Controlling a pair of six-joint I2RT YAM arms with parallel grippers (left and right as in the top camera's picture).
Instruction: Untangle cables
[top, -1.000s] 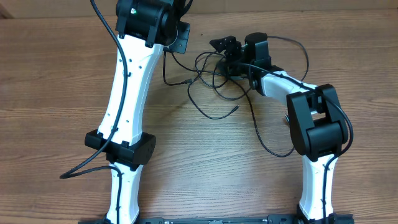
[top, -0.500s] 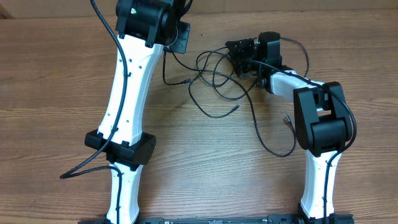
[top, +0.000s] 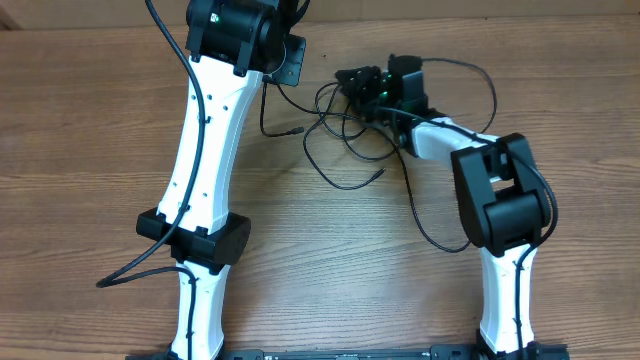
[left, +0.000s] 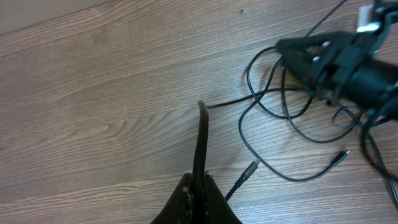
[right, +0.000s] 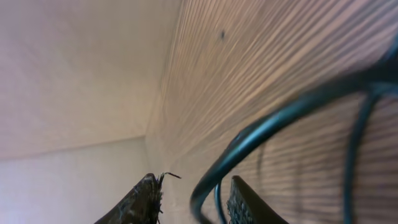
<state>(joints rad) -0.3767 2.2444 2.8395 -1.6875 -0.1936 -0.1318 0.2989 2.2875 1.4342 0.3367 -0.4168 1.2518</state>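
Jaws parted, the right gripper (right: 196, 202) straddles a loop of the cables (right: 273, 121); far left, the left gripper (left: 199, 186) pinches one.

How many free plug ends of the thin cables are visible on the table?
2: one plug end left of the tangle, one below it. Others may be hidden by the right arm.

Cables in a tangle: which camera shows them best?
The overhead view: nearly the whole spread of cables shows. The left wrist view catches only some loops; the right wrist view shows one blurred strand up close.
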